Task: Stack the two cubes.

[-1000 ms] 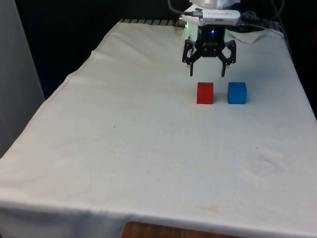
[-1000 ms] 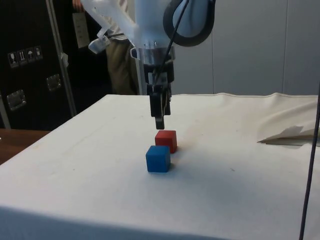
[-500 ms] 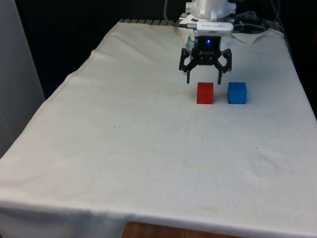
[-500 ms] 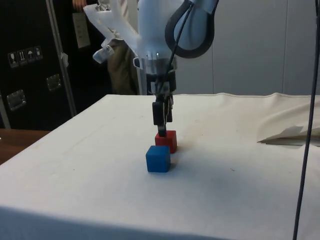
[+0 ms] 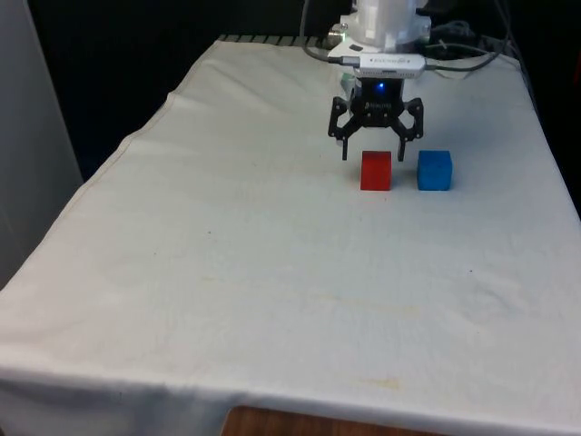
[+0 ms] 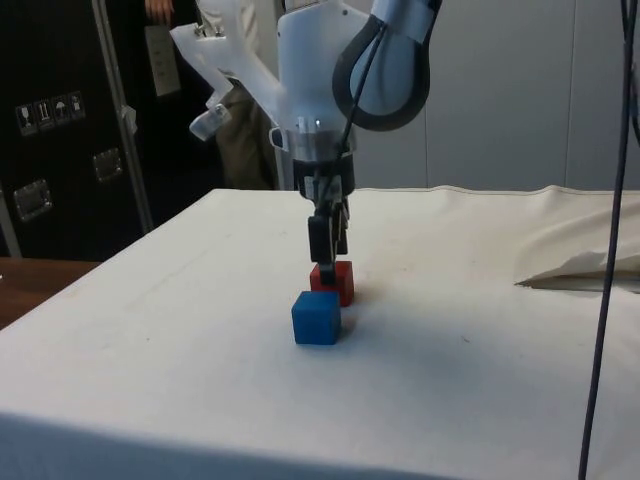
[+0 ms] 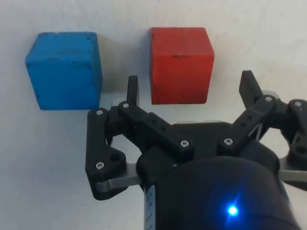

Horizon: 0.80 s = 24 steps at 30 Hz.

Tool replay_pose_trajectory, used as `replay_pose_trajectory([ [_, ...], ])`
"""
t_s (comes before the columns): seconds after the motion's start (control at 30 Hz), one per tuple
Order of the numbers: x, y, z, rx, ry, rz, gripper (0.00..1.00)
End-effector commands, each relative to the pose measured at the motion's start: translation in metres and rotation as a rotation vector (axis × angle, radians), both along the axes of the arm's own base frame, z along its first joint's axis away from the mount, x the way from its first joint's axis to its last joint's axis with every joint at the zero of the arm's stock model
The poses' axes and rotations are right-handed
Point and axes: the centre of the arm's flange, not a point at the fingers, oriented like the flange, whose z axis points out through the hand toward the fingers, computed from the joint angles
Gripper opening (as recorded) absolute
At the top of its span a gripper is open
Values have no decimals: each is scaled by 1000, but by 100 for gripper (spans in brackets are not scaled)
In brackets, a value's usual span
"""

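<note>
Two cubes sit on your counter (image 5: 227,272), which lies under a white cloth and takes up most of the front view. Start at the near edge: the cloth is bare and a little creased, and a strip of brown wood shows at the bottom of the frame.

Move up to the upper right of the front view and you find the red cube (image 5: 376,170) with the blue cube (image 5: 434,170) just beside it toward the frame's right, a narrow gap between them, both flat on the cloth. In the side view the blue cube (image 6: 316,317) is the nearer one, centre frame, and the red cube (image 6: 333,282) sits just behind it.

Right above and slightly behind the red cube you see the jaws (image 5: 371,157), spread apart and holding nothing. The wrist view shows them (image 7: 190,91) open wider than the red cube (image 7: 181,64), with the blue cube (image 7: 64,70) off to one side.

Farthest back in the side view, a person (image 6: 240,120) stands behind the counter at upper left.
</note>
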Motion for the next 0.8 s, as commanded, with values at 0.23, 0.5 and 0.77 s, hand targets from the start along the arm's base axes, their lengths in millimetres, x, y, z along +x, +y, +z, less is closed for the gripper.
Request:
replay_pose_trajectory([
  [0.23, 6, 0, -18, 0, 0, 0, 100],
  [0.5, 8, 0, -32, 1, -9, 1, 100],
  [0.77, 8, 0, -35, 1, -6, 2, 69],
])
